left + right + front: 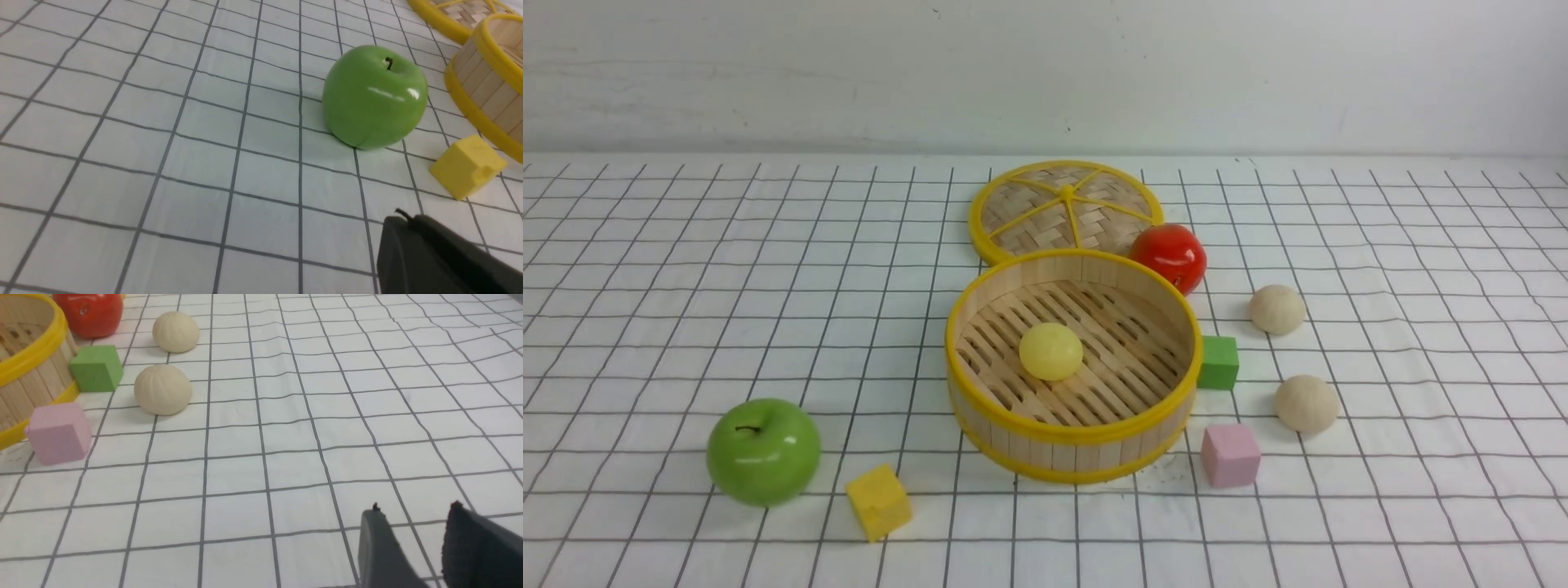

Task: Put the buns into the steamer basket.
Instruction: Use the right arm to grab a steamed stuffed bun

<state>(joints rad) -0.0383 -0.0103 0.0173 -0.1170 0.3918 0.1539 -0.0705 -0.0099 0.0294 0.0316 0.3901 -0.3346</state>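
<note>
3 buns point(1051, 351), 3 cubes point(1231, 456), 1 apple point(764, 452), 1 tom. point(1170, 258), 1 steamer bskt point(1074, 453), 1 woven disc point(1045, 214), 2 hands point(412, 508).

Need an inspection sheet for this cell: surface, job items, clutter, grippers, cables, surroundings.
Surface: white with dark grid lines; a few small specks near the basket
Job's things: yellow bun in the steamer basket; two beige buns on the surface to its right
Clutter: green apple, yellow cube, green block, pink cube, red tomato, woven disc behind the basket
Grippers: left gripper jaws shut; right gripper jaws apart, nothing between them
Cables: nothing seen
Surroundings: pale wall behind, small marks on it
</note>
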